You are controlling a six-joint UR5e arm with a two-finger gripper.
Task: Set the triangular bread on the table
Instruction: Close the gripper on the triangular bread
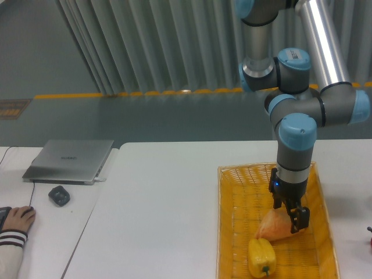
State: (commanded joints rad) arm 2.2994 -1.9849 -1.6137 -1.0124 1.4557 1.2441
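Note:
The triangular bread (278, 226), a golden orange-tan wedge, lies inside the yellow wicker basket (233, 197) on the white table (163, 209). My gripper (292, 218) reaches straight down into the basket, with its dark fingers (301, 220) at the bread's upper right edge. The fingers look set around that edge, but I cannot tell whether they are closed on it. A yellow bell pepper (261, 257) with a green stem lies just in front of the bread, touching or nearly touching it.
To the left stands a narrower white desk with a closed grey laptop (70, 161), a dark mouse (58, 195) and a person's hand (17, 221) in a striped sleeve. A small red thing (369, 229) shows at the right edge.

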